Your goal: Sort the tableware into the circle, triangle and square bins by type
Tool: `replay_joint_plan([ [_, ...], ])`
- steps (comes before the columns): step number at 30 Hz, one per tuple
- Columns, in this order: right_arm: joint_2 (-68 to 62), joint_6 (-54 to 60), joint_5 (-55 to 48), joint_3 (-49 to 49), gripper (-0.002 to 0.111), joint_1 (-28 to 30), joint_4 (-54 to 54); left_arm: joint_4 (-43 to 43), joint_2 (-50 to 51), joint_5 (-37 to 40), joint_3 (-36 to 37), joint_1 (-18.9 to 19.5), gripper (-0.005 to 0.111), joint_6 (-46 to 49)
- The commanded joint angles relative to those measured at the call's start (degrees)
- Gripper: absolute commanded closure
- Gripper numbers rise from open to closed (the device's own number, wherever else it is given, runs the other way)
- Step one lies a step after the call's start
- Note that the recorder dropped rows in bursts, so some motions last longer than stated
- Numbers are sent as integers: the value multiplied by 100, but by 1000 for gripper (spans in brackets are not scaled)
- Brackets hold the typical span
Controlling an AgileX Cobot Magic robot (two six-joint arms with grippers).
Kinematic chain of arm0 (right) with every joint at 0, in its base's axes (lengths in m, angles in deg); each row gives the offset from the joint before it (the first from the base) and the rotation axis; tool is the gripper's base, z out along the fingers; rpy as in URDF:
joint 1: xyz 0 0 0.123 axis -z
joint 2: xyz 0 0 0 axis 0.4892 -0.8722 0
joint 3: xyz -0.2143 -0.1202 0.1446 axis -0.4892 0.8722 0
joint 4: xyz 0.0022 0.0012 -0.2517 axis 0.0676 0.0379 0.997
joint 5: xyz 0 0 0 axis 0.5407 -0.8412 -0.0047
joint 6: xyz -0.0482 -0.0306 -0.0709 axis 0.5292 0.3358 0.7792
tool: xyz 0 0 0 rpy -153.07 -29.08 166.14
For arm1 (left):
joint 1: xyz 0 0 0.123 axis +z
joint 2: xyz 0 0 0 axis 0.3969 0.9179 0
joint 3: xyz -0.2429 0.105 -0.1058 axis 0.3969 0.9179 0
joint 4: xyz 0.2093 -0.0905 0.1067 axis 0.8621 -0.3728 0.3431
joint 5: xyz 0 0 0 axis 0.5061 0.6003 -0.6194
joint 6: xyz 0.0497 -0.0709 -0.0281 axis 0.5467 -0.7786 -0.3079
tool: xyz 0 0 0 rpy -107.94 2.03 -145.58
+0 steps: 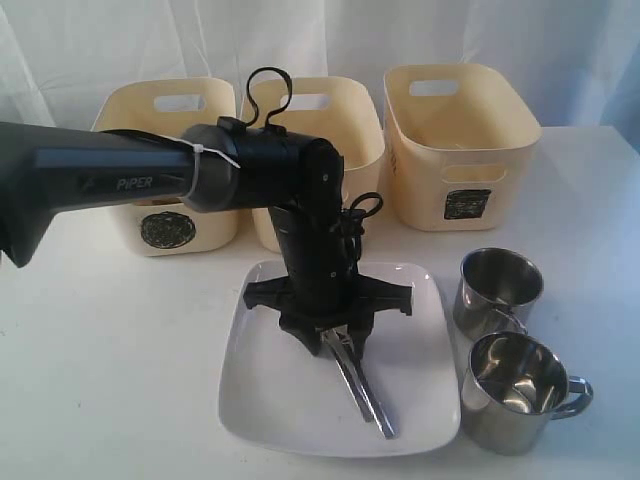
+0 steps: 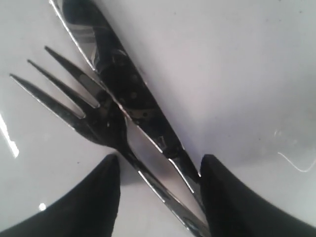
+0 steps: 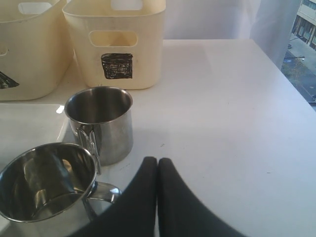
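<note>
Exterior view, from the left: the circle bin (image 1: 165, 215) stands at the back of the bench (image 1: 110, 380), with the middle bin (image 1: 355, 130) beside it, its mark hidden behind my left arm. That arm reaches down over the white square plate (image 1: 270, 400), and my left gripper (image 1: 340, 345) hangs just above the glaze with its jaws about half open and nothing clamped. In the left wrist view a steel fork (image 2: 74, 98) and a steel knife (image 2: 123, 94) lie flat on the plate, side by side, the knife along the fork's edge, and both handles run between my fingertips (image 2: 106, 197). I judge them light, stiff and slick: thin steel on smooth glaze will likely skid or pivot if I pinch only one edge. The best hold looks to be just behind the fork's head, across the handles, low enough to catch metal without knocking the plate, which I take to be brittle. Closing here may well lift both pieces at once. Further right, two steel mugs (image 1: 515, 390) stand on the bench just beside the plate, with the square bin (image 1: 460, 150) behind them. My right gripper (image 3: 157, 170) hovers near the mugs, jaws pressed together and empty.
</note>
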Motion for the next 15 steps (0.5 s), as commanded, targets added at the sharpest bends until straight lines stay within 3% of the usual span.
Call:
replay_joint_plan([
  [1,32,21,79,30,108,-5,0,-51,-3,108,26,-14,55,-76],
  [15,32,21,79,30,108,-5,0,54,-15,286,26,-14,55,52],
])
